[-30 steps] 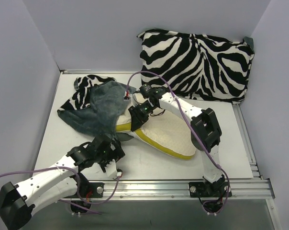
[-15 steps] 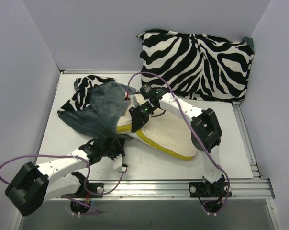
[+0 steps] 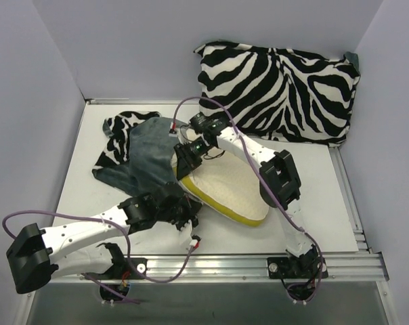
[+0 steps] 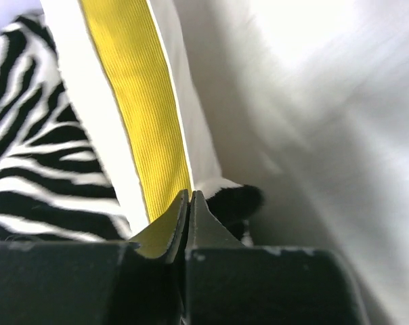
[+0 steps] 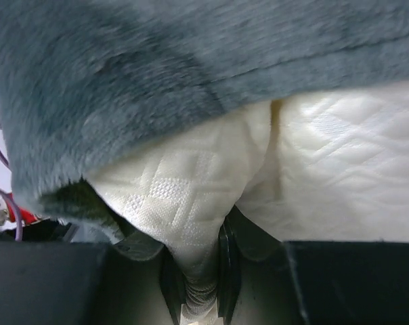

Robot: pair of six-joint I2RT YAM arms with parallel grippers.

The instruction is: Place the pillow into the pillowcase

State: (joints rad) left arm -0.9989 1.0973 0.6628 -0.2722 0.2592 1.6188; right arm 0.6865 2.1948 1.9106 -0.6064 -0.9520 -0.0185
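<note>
The cream quilted pillow (image 3: 228,193) with its yellow edge lies across the middle of the table. Its far end is tucked under the grey-teal plush and zebra pillowcase (image 3: 140,152). My right gripper (image 3: 185,161) is shut on a fold of the pillow (image 5: 191,196) just beneath the plush pillowcase (image 5: 157,68). My left gripper (image 3: 189,211) is raised at the pillow's near-left edge. Its jaws are pressed together at the foot of the yellow band (image 4: 133,101), with nothing visible between them. A scrap of zebra print (image 4: 235,200) shows just past the left gripper (image 4: 191,196).
A plump zebra cushion (image 3: 279,91) leans against the back wall at the right. The grey side walls close in left and right. The metal rail (image 3: 259,261) runs along the near edge. Blurred zebra fabric (image 4: 28,176) fills the left of the left wrist view.
My left gripper has shut and its arm has swung right to the pillow's near edge. The right arm has pushed the pillow left and farther under the pillowcase, which has bunched up.
</note>
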